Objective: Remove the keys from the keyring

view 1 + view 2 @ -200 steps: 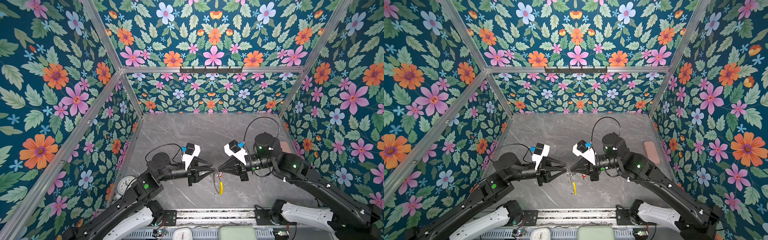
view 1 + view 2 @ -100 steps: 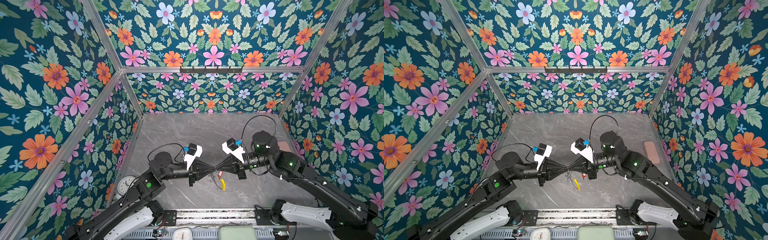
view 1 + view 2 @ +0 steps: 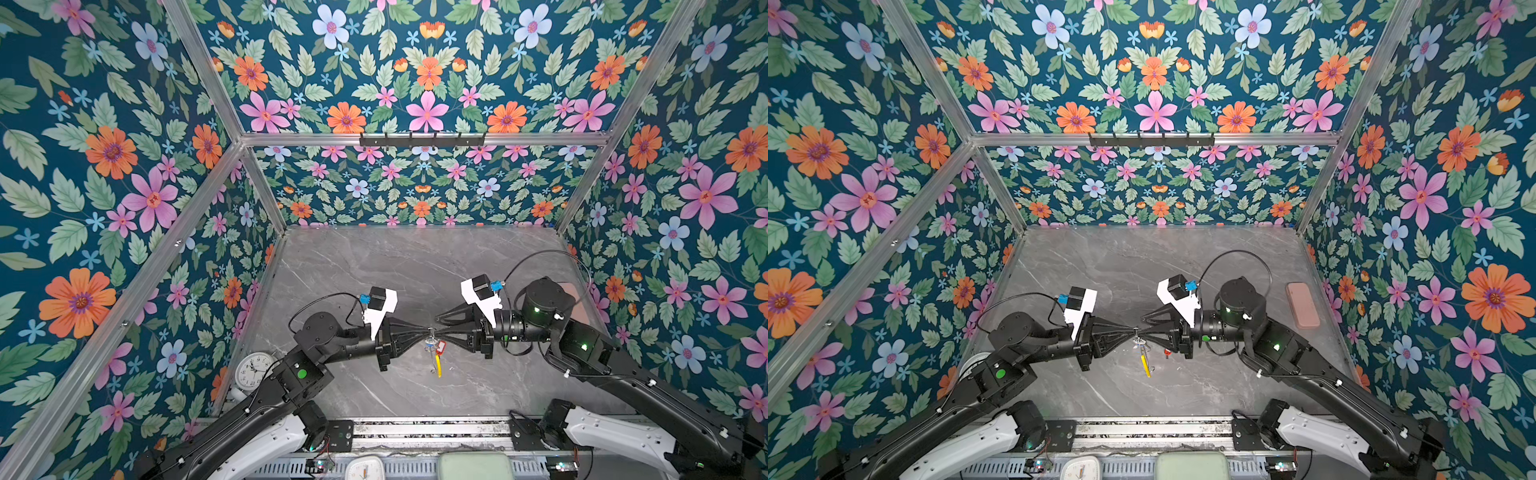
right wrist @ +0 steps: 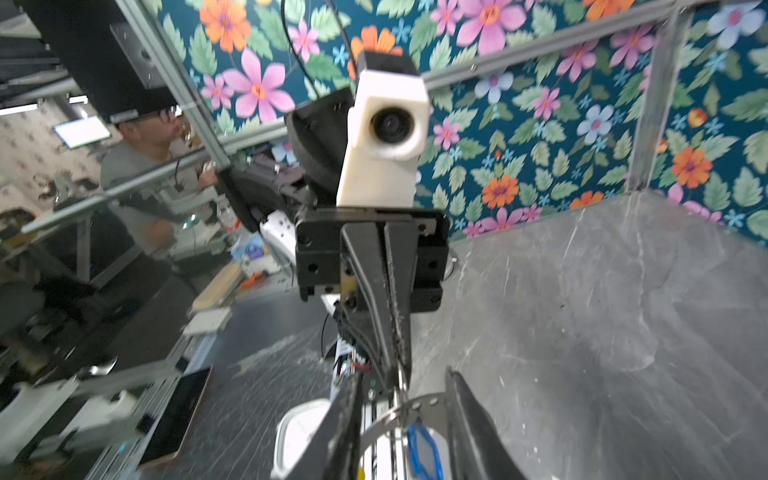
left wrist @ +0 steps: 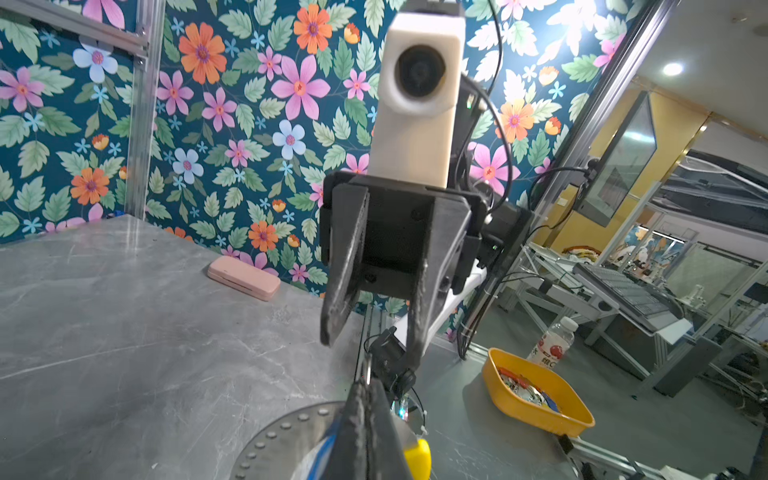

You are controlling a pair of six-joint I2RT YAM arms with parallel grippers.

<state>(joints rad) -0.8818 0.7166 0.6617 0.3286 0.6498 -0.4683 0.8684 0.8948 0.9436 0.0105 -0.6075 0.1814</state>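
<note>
Grey marble worktop (image 3: 374, 270) with both arms meeting tip to tip above its near middle. The left gripper (image 3: 428, 331) had its jaws closed on the top of the keyring (image 3: 438, 363). The right gripper (image 3: 437, 325), facing it, had its jaws parted on either side of the hoop and gripping nothing, as the left wrist view showed. The keyring hung off the worktop from the left jaws. Its long axis ran downward, and its yellow section was lowest, pointing toward the near edge. The red-tagged key (image 3: 441, 345) lay on the worktop below the jaw tips, on the right gripper's side. A blue tag (image 4: 422, 453) lay between the right jaws in the right wrist view. The free right arm appeared nearer the keys and so better placed to pull one off.
</note>
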